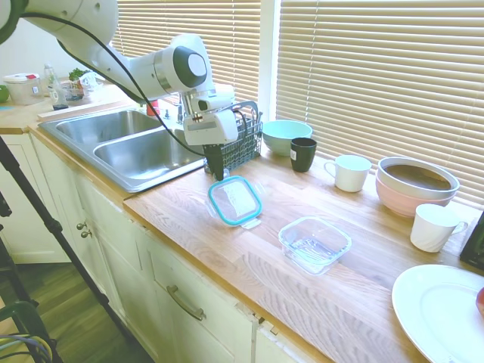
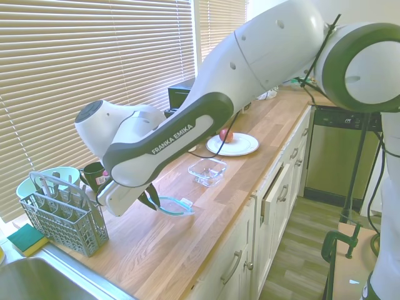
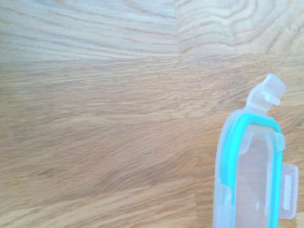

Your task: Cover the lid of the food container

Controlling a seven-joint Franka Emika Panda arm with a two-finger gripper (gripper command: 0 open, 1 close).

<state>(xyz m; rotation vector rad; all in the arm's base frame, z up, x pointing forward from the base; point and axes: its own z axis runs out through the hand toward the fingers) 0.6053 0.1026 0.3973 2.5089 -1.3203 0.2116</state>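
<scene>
Gripping the lid (image 1: 235, 200) by its near edge, the gripper (image 1: 216, 171) has its dark fingers closed on the teal rim, lid tilted and lifted off the wooden counter (image 1: 227, 249). The food container (image 1: 314, 243) sits empty on the counter, apart from the lid, toward the white plate (image 1: 439, 311). The grey cutlery basket (image 1: 243, 144) stands just behind the gripper.

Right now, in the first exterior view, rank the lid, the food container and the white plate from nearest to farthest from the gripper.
1. The lid: right at the gripper, tilted with one edge at the fingers.
2. The food container: on the counter beyond the lid, toward the plate.
3. The white plate: farthest, on the counter beyond the food container.
</scene>
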